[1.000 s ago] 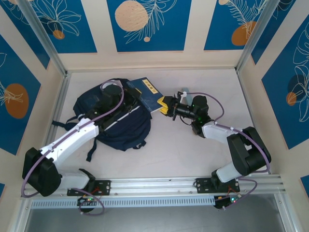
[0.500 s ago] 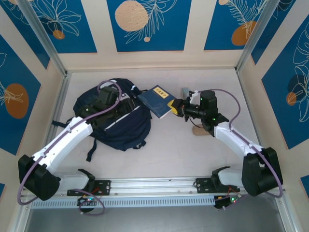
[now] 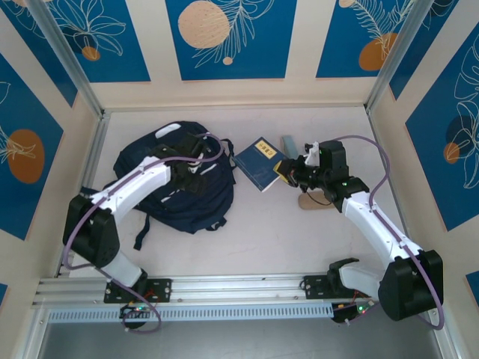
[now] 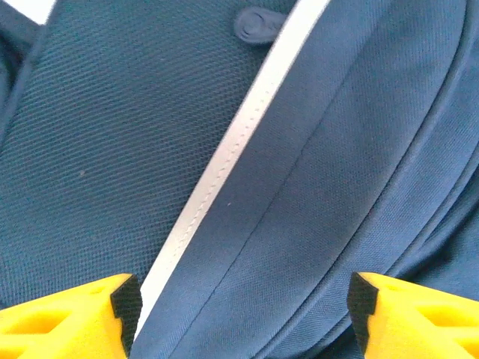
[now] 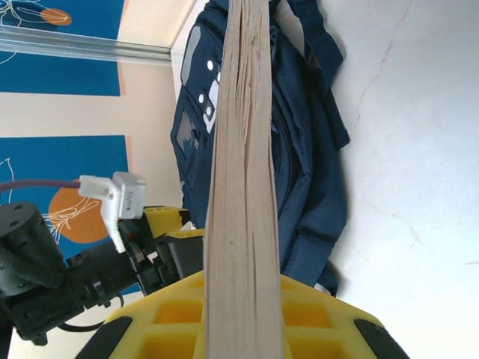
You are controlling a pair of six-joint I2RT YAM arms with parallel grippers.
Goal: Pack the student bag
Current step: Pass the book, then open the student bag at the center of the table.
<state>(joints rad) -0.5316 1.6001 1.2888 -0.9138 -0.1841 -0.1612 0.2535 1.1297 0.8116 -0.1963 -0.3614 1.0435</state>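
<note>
The big dark navy fabric backpack (image 3: 179,196) has a fine woven texture up close. It's crossed by a thin white reflective stripe (image 4: 224,168), and there's a white patch (image 3: 168,130) near the top. The small navy book (image 3: 258,166) has a yellow label and tan page edges. The fingers (image 4: 63,321) are bright yellow with black pads (image 4: 129,299). Both arms (image 3: 138,183) are white with black joints and purple cables (image 3: 382,168). The desk (image 3: 269,232) is pale with faint veining. The walls (image 3: 303,45) are cream with blue panels, orange circles and white leaf outlines.

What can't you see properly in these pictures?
Top view: label writing on the small navy book, too small to read.
Top view: whether the large dark navy fabric backpack is unzipped; the left arm crosses it.
Top view: the tan object, partly under the right arm.
</note>
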